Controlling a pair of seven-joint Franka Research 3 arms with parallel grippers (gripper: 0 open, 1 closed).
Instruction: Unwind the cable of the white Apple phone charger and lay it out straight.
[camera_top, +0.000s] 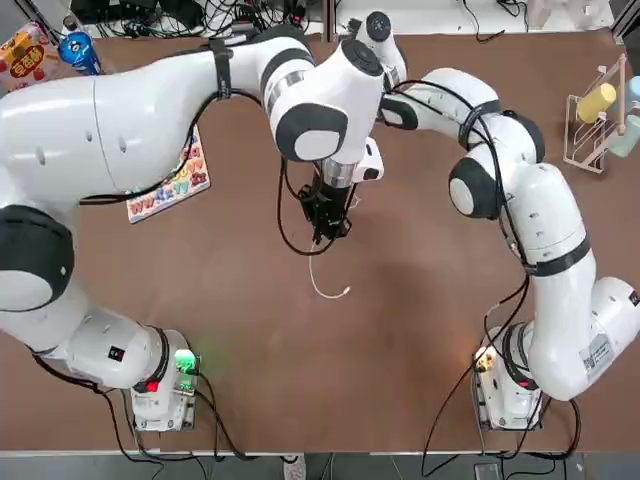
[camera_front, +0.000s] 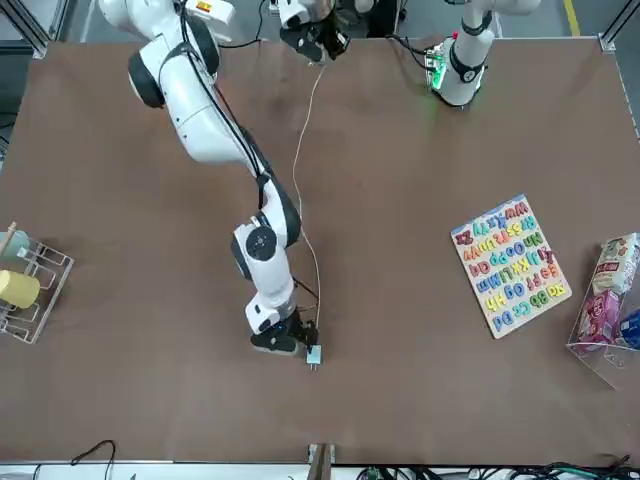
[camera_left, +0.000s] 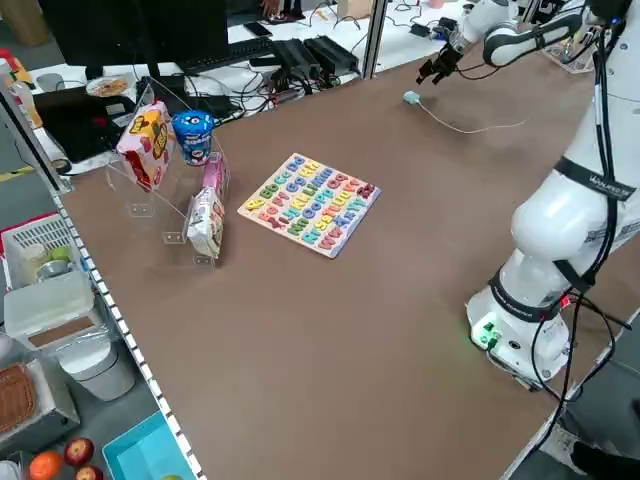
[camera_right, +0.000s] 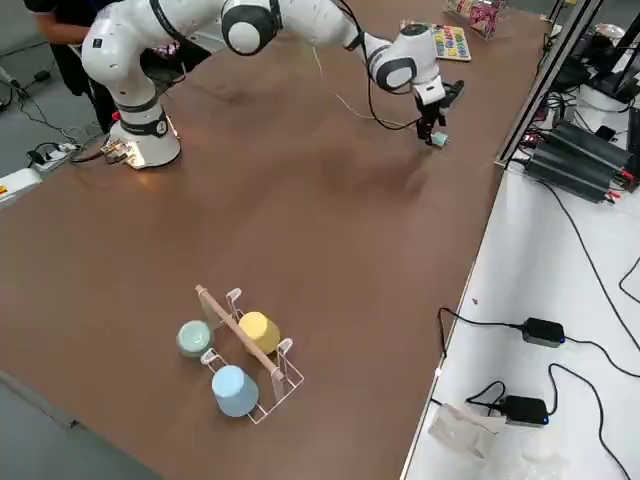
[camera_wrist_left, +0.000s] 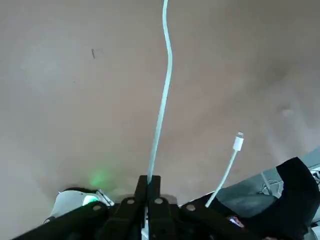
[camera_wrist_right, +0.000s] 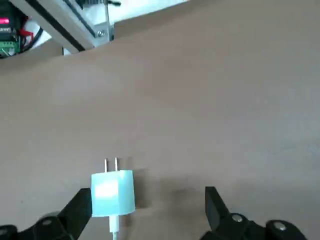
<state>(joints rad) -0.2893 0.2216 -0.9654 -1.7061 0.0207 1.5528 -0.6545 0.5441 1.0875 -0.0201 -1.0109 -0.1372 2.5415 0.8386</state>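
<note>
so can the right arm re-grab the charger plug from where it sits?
Probably yes. The right gripper is open right at the white Apple phone charger, which lies on the table between its fingers, next to one of them. Nothing blocks it; the left gripper pinches the cable farther along.

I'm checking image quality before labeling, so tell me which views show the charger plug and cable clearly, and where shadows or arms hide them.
Right wrist view: the charger sharp, prongs visible, between the open right gripper fingers. Left wrist view: the cable crisp, left gripper shut on it, soft arm shadows on the table. Top view: arms hide the plug.
</note>
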